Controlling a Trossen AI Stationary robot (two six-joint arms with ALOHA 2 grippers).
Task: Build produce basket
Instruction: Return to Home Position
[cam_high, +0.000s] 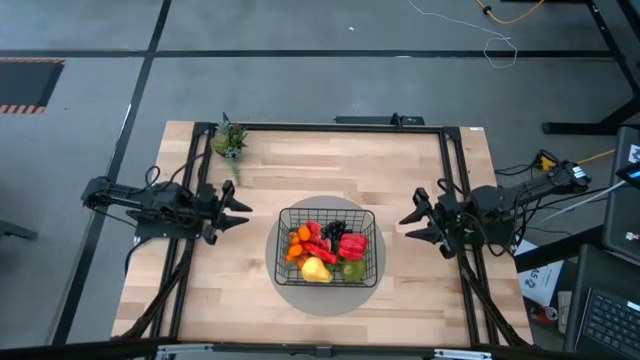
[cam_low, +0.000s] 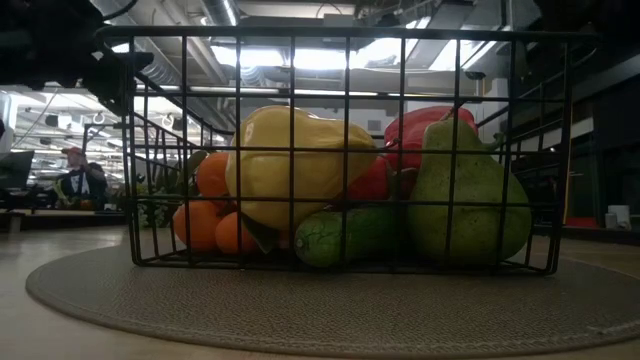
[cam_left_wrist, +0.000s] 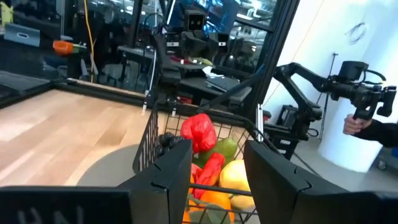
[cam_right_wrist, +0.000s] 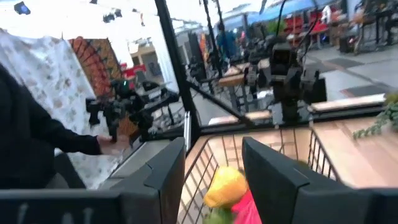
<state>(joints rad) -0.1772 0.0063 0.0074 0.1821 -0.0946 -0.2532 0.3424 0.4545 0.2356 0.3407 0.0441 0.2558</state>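
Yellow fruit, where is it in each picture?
High view: yellow fruit in the basket, at its bottom edge.
Low view: behind the mesh, left of the green pear.
Left wrist view: between that arm's jaws.
Right wrist view: between that arm's jaws.
Shared landmark: the basket.
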